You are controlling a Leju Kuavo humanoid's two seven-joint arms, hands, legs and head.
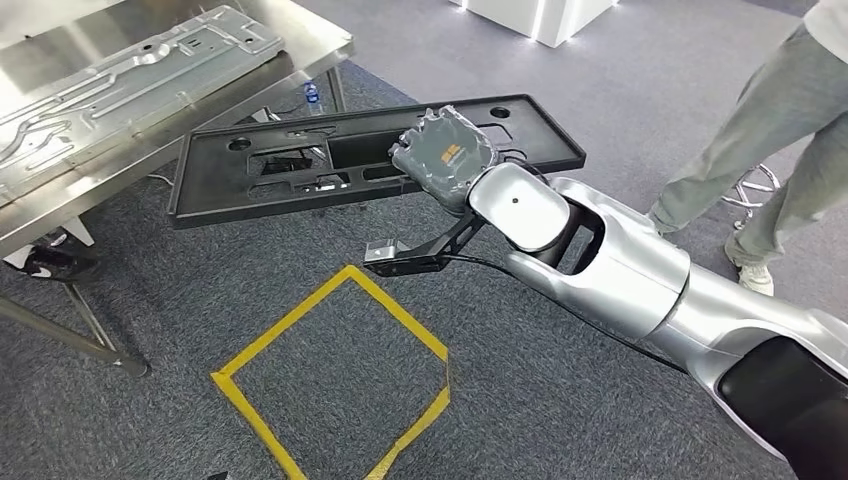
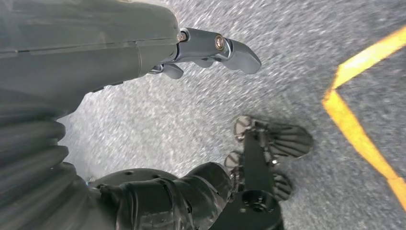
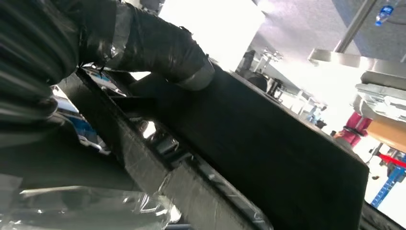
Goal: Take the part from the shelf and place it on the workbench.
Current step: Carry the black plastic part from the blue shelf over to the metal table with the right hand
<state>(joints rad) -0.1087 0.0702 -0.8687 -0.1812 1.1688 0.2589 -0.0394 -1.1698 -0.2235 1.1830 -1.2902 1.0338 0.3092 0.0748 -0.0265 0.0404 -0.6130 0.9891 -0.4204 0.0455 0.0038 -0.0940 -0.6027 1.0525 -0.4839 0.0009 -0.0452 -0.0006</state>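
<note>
The long black part (image 1: 330, 160) was gripped by the right hand (image 1: 445, 155) and held beside the steel bench (image 1: 300, 40). The left hand (image 2: 210, 50) was seen released above the carpet (image 2: 297, 57).

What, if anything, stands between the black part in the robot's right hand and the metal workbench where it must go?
Nothing visible blocks the way. The right hand holds the black part beside the workbench, but an embossed metal panel already covers much of its top.
</note>
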